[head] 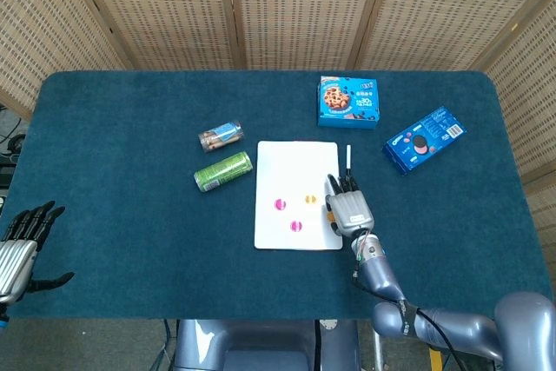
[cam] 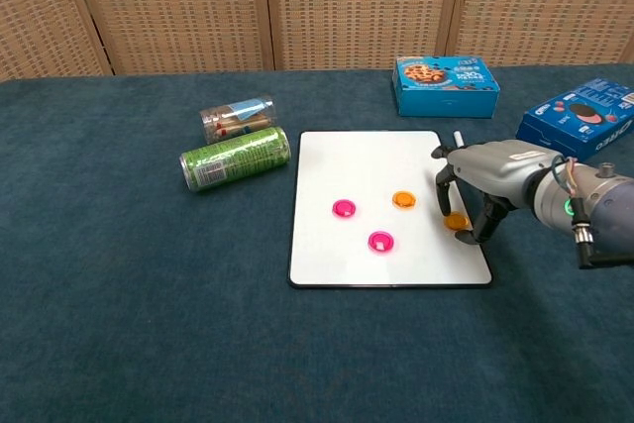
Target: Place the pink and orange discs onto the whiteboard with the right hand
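Bare surface is left in front; the whiteboard is flanked by a green can and two blue boxes.

left robot hand cut off at frame edge, marker partly hidden behind right robot hand

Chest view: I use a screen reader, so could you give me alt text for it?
The right hand holds an orange disc at the right edge of a whiteboard, where two pink discs and another orange disc already lie. On the blue table are a green can, a clear jar and two blue cookie boxes.
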